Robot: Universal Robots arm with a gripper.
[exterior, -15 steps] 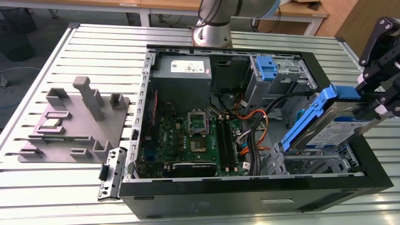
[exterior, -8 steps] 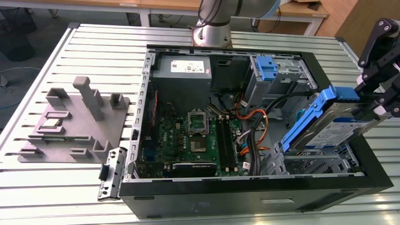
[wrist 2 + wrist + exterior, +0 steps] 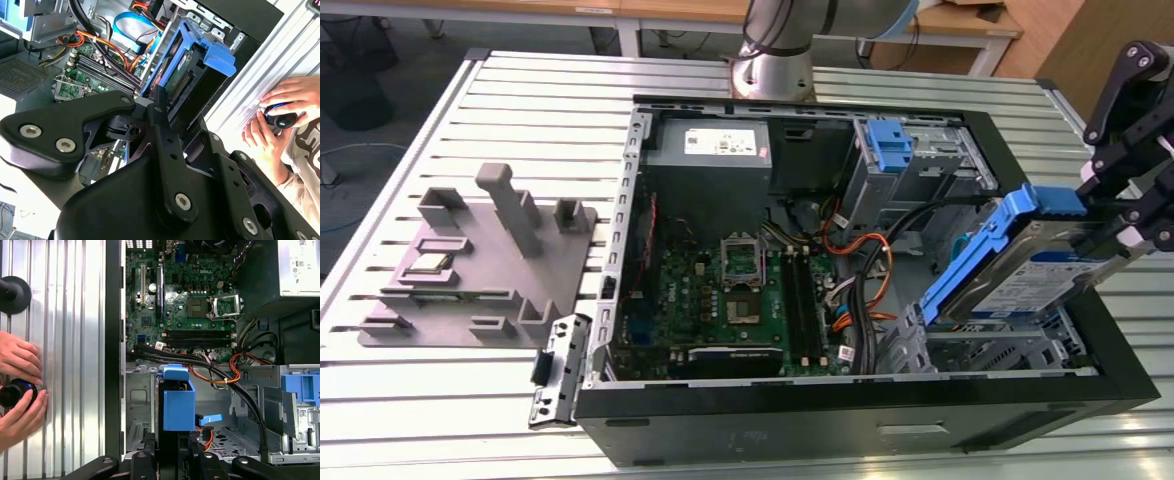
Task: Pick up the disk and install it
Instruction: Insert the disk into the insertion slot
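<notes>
We see the gripper (image 3: 1125, 232) clamped on the upper end of the disk (image 3: 1021, 270). The disk hangs tilted above the drive bay (image 3: 987, 345) at the exterior view's right of the open computer case (image 3: 854, 385), its long axis sloping down from the grip toward the bay. It is silver, with a white-and-blue label and blue side rails.

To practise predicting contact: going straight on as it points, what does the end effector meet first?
Probably the metal drive cage below the disk that the end effector grips; depth unclear.
</notes>
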